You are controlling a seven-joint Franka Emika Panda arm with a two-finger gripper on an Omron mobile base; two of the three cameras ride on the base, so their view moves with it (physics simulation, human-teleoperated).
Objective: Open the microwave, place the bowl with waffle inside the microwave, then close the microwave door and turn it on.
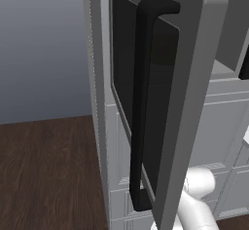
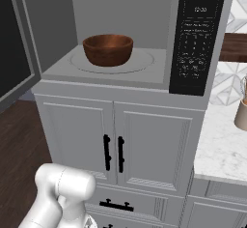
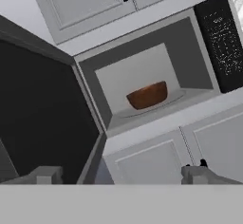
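Placing step looks done: bowl (image 2: 108, 49) sits on the turntable inside the microwave (image 2: 144, 72), tool (image 3: 123, 175) empty with fingers apart and backed off; next, push the open microwave door (image 1: 160, 102) shut, then press the panel.

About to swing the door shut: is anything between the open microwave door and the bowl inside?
Nothing. In the hand view the stretch from the microwave door to the brown bowl is bare cavity floor and turntable; the right base view agrees.
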